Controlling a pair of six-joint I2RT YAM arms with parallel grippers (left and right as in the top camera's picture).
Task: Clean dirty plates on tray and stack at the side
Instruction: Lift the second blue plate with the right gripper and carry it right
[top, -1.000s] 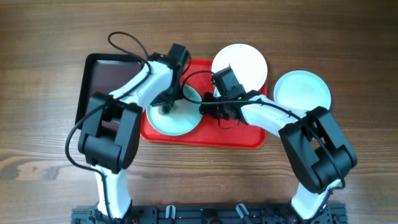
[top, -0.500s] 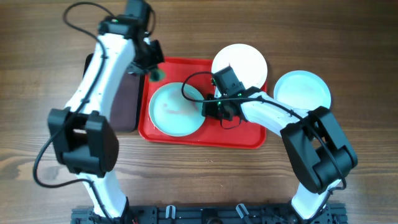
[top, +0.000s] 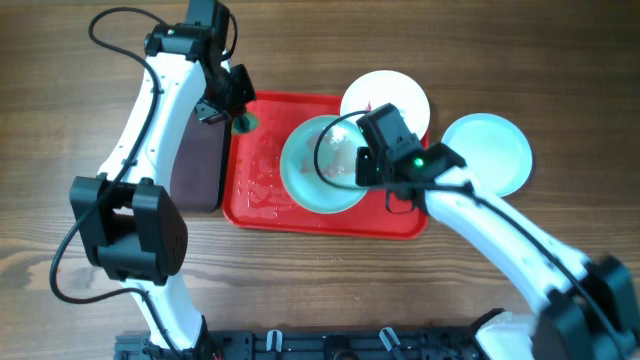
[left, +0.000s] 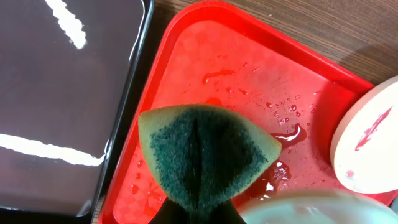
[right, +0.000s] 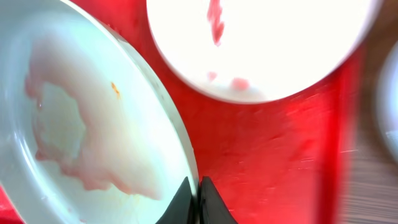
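Observation:
The red tray lies mid-table, wet where the plate stood. My right gripper is shut on the rim of a mint-blue plate and holds it lifted over the tray's middle; the pinch shows in the right wrist view, the plate bearing a faint pink film. A white plate with a red smear sits at the tray's back right. Another mint-blue plate lies on the table right of the tray. My left gripper is shut on a green sponge over the tray's back left corner.
A smaller black tray lies left of the red tray, under my left arm; it also shows in the left wrist view. Water drops lie on the red tray. Bare wooden table surrounds both trays.
My left gripper lifted the sponge off the mint-blue plate and drew back to the tray's back left corner. My right gripper raised that plate and carried it rightward.

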